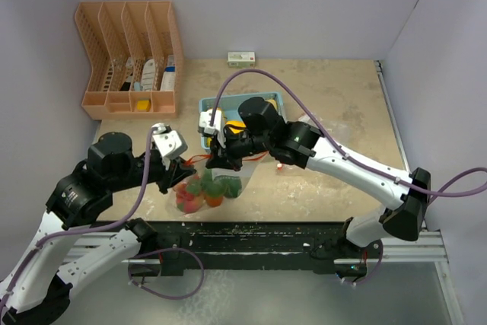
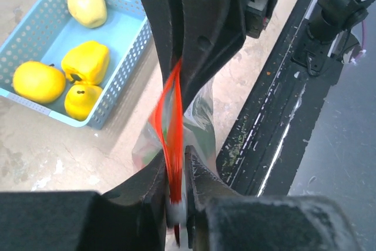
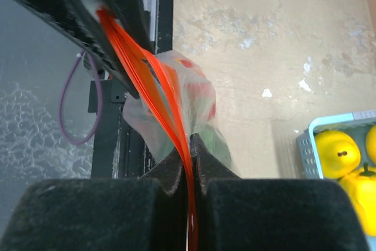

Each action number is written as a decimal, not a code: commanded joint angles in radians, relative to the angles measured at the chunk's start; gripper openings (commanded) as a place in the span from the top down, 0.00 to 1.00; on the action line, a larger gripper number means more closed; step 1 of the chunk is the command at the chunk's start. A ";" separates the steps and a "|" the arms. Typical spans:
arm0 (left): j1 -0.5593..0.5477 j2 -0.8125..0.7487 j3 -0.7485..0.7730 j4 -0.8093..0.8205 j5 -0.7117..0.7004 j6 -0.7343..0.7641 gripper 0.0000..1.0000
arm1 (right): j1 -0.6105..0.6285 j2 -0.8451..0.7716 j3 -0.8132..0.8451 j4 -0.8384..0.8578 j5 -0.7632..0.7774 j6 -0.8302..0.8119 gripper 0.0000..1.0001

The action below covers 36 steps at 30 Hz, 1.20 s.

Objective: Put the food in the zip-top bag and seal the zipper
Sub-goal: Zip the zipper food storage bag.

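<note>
Fingers [image 3: 170, 171] pinch zipper [image 3: 154, 92], food [image 3: 202, 95] hanging below.

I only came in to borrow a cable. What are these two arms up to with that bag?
The right arm holds a clear zip-top bag by its red zipper strip. The left end effector is slightly open around the strip, and the right end effector is shut on the strip, which runs taut between them. Red, green and orange toy food sits inside the bag. Several yellow pieces lie in the light-blue basket, not yet bagged.
</note>
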 commanded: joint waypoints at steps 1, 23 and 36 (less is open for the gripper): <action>0.001 -0.049 0.012 0.064 -0.026 0.038 0.65 | -0.088 -0.061 0.031 0.053 -0.031 0.068 1.00; 0.002 -0.076 -0.113 0.519 -0.055 0.080 0.11 | -0.168 -0.179 -0.076 0.286 -0.324 0.305 1.00; 0.001 -0.087 -0.126 0.595 -0.030 0.039 0.37 | -0.168 -0.181 -0.083 0.286 -0.330 0.319 1.00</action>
